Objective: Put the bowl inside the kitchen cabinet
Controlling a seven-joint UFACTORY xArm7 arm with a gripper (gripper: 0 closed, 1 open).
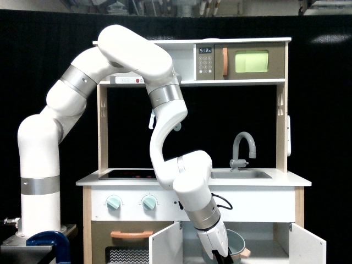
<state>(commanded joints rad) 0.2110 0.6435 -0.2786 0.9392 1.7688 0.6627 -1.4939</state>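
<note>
Jaws clamped on the bowl's (235,243) near rim, as far as you can see; the gripper (222,256) sits at the bottom edge of the exterior view and its tips are partly cut off, so treat the grip as judged, not confirmed.

Bowl position: hanging in the cabinet (263,237) opening, between the 2 open doors, left door (166,243) and right door (307,245). Peach handle points toward the view's right. You cannot see whether the bowl's base touches the cabinet floor; that part is out of frame.

Step in hand, judged: carry the bowl deeper into the cabinet and set it down.

Advice for you:
- Keep the bowl level; a tilt could slide it off a rim-only grip.
- Move inward slowly, centred between the doors, so the wrist clears the left door.
- Release only once the base is resting on the floor.
- Withdraw straight back, so the fingers do not hook the rim.
</note>
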